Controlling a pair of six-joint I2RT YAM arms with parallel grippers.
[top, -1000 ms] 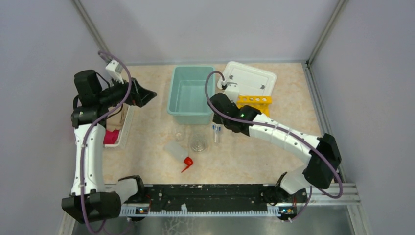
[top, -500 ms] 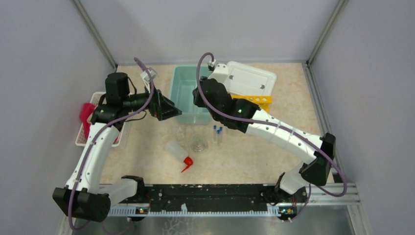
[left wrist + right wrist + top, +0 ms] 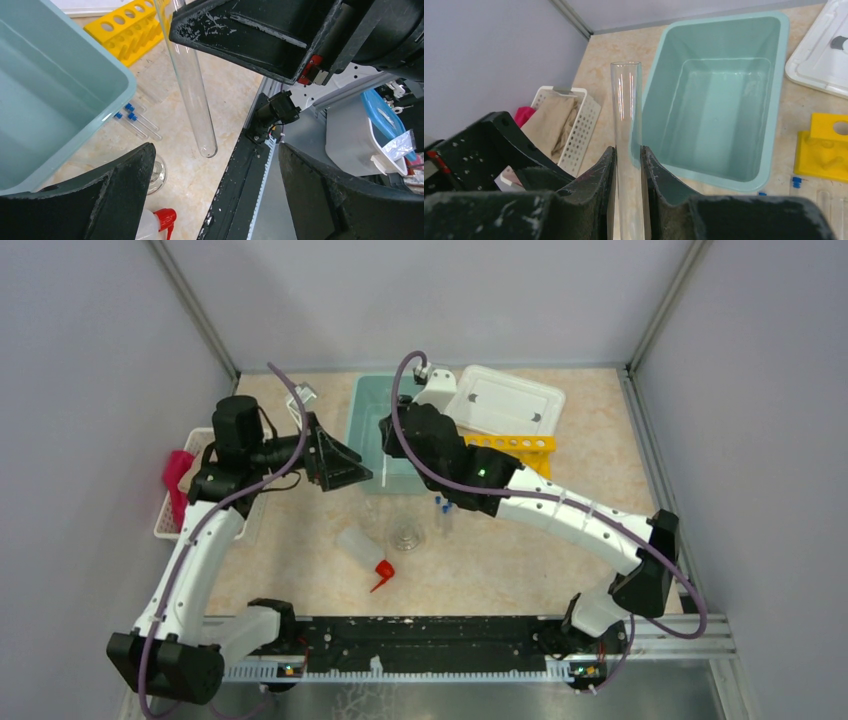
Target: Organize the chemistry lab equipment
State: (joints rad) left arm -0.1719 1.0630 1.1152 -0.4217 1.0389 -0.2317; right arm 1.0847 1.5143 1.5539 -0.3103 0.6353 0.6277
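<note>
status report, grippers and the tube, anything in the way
Right gripper shut on clear test tube. Left gripper open, facing tube's round end, no contact. Teal bin close beside; nothing else between the grippers.

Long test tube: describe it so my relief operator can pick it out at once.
Start at the teal bin. At its rim, the right gripper is shut on the long test tube. Unlike the small blue-capped tubes lying nearby, it is much longer, uncapped and held in the air.

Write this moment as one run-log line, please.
right gripper: shut on test tube | left gripper: open, facing it | squeeze bottle: lying down
</note>
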